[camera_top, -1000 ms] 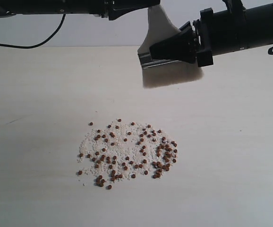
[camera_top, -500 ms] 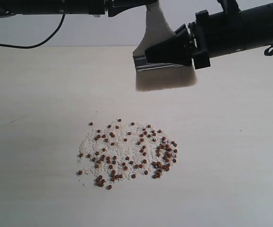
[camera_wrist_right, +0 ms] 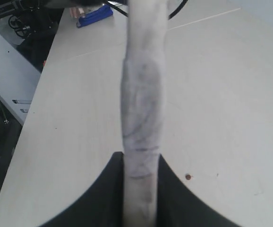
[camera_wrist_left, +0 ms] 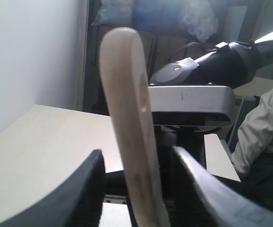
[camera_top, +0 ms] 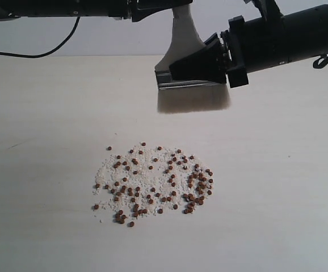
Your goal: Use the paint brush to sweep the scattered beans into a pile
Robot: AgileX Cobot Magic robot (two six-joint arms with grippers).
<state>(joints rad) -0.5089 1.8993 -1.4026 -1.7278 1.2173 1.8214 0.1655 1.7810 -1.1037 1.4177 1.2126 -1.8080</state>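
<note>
The beans (camera_top: 152,184) lie as a loose patch of reddish-brown pellets mixed with white grains on the pale table (camera_top: 39,113). The paint brush (camera_top: 189,85) hangs above and behind them, with its off-white bristles (camera_top: 193,100) pointing down, off the table. My right gripper (camera_top: 201,62) is shut on the brush just above the silver band; it shows as (camera_wrist_right: 141,189) with the brush (camera_wrist_right: 142,109) pinched between its fingers. My left gripper (camera_top: 161,8) is at the handle's top. In the left wrist view the left gripper (camera_wrist_left: 137,153) stands open, with gaps either side of the handle (camera_wrist_left: 127,94).
A single stray bean (camera_wrist_right: 188,177) lies on the table apart from the patch. A black cable (camera_top: 33,55) runs along the back left edge. A blue object (camera_wrist_right: 95,15) sits at the table's far end in the right wrist view.
The brush and my right gripper have shifted left, and the bristles now hang slightly lower and more level. The left gripper has stayed at the handle's top. The beans have not moved.
</note>
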